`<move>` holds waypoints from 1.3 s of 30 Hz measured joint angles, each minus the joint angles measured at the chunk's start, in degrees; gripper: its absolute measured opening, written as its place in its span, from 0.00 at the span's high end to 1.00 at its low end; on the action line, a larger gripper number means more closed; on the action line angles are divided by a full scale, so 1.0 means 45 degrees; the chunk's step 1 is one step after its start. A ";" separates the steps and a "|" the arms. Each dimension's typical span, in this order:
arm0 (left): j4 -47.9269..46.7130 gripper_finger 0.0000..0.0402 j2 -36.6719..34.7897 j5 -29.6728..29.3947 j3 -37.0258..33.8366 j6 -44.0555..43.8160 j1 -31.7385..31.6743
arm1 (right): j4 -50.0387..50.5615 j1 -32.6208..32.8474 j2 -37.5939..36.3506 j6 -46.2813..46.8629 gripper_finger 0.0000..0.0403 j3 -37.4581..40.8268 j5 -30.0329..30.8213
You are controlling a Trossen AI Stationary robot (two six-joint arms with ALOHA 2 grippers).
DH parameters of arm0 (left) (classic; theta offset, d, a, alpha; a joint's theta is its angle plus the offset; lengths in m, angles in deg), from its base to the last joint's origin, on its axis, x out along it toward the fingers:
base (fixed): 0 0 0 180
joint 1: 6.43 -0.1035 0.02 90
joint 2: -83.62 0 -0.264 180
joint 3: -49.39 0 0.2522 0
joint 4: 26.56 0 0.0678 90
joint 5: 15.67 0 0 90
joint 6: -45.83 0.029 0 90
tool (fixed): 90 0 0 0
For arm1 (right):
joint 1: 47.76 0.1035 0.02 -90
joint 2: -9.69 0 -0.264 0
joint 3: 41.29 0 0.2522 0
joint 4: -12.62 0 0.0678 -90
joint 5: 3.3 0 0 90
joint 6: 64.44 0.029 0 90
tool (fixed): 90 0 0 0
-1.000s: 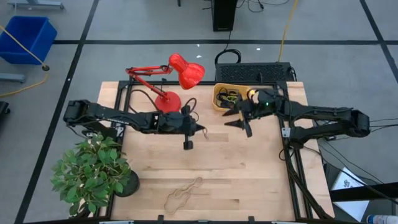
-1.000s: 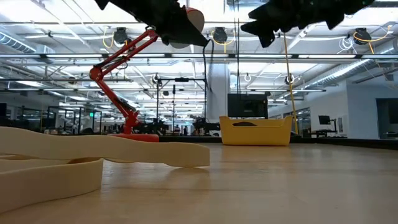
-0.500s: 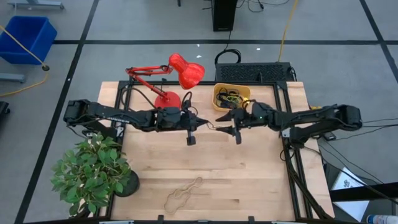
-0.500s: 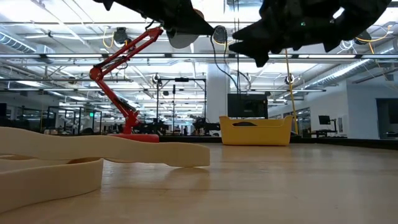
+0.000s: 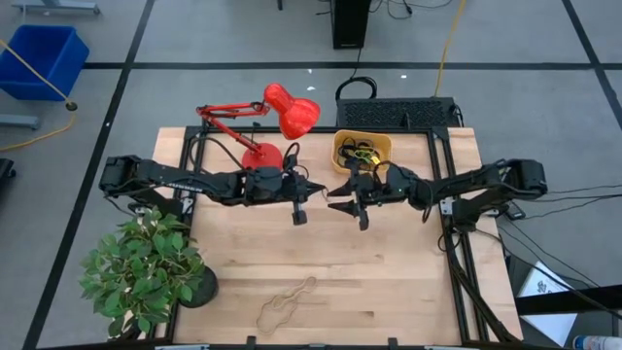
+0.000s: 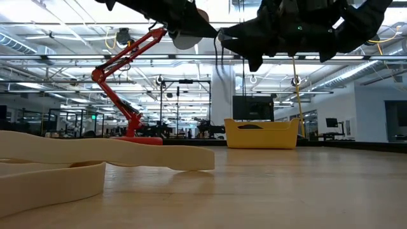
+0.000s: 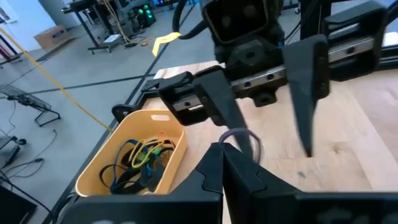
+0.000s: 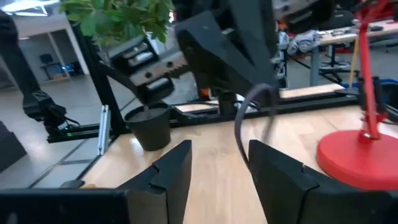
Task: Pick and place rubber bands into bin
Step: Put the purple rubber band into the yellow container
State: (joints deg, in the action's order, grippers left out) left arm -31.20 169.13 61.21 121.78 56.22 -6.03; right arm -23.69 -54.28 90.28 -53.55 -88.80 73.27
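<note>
Grey-purple rubber band (image 7: 244, 140) pinched in clenched left jaws (image 5: 320, 190), mid-air above desk. R jaws (image 5: 342, 194) spread, tips straddling band: you shd centre, close gently. Bin (image 5: 381, 146) just behind R jaws.

bin (image 5: 374, 145): orange-yellow | lamp (image 5: 277, 115): red | table (image 5: 389, 282): pale wood | plant (image 5: 141, 272): green

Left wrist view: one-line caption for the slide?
Shut left gripper holds a thin greyish rubber band loop up to the open right gripper, beside the shallow orange-yellow plastic bin of bands.
</note>
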 joint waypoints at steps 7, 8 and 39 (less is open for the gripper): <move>0.0029 0.99 0.0000 -0.0005 0.0000 0.0003 -0.0024 | -0.0057 0.0059 0.0888 0.0094 0.66 -0.0556 0.0036; 0.0011 0.99 -0.0001 -0.0005 0.0000 0.0000 -0.0024 | -0.0057 0.0059 0.0979 0.0104 0.67 -0.0643 0.0036; -0.0463 0.74 -0.0010 -0.0099 0.0000 -0.1012 -0.0037 | 0.0189 0.0035 0.0771 0.0432 1.00 -0.0808 -0.0018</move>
State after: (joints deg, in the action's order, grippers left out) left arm -33.28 169.09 60.76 121.78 51.67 -6.19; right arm -22.84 -54.13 93.75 -51.61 -92.44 73.19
